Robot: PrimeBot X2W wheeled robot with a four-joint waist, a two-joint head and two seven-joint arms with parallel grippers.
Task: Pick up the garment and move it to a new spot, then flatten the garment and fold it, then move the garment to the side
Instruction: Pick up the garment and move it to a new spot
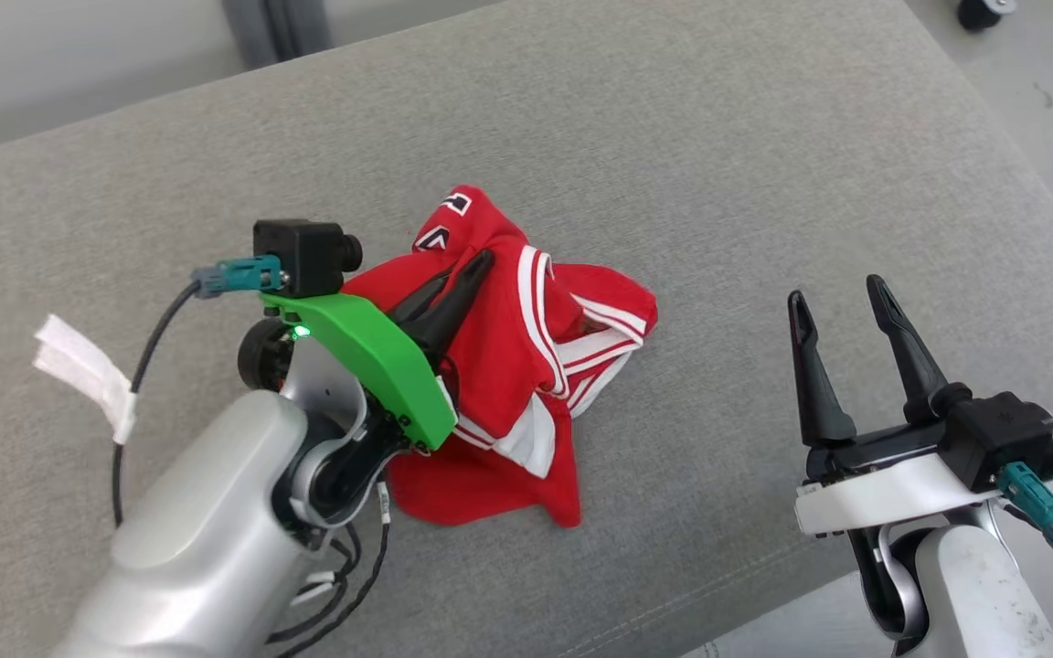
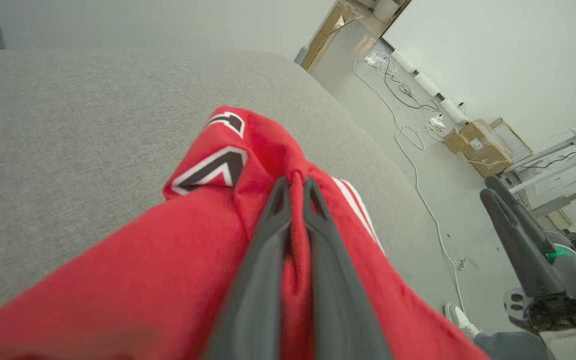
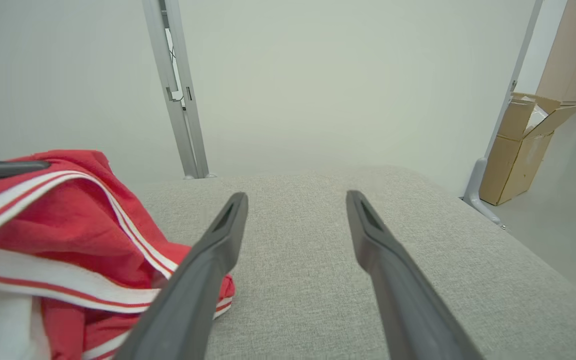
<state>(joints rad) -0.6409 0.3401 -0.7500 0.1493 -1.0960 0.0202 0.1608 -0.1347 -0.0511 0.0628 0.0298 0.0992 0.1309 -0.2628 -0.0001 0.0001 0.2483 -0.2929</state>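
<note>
Nearest the robot, a smooth silver forearm (image 1: 207, 512) is carrying a glossy green plastic bracket (image 1: 371, 356), and from it the left gripper (image 1: 464, 270) is reaching forward with its tapered matte black fingers (image 2: 263, 260) pressed together, pinching a raised ridge of the garment (image 1: 499, 356). The garment is lying crumpled near the middle of the cushion (image 1: 673, 137), with the pinched fold drawn up into a peak. It is a soft red knit with white-and-red striped trim along its edges, a white inner panel and dark angular patches outlined in white near its far end (image 2: 208, 170). To the right, well apart from the cloth, the right gripper (image 1: 835, 291) is hovering over bare upholstery on a white bracket (image 1: 883, 493), its two slim pointed fingers (image 3: 208, 270) standing wide apart and holding nothing. The cushion is spreading beyond them as a broad slab of coarse grey woven fabric with rounded corners. Past its right edge, smooth pale floor (image 1: 1038, 82) is showing, with loose white cables (image 2: 408, 130) and open cardboard boxes (image 3: 518, 150) against the wall.
</note>
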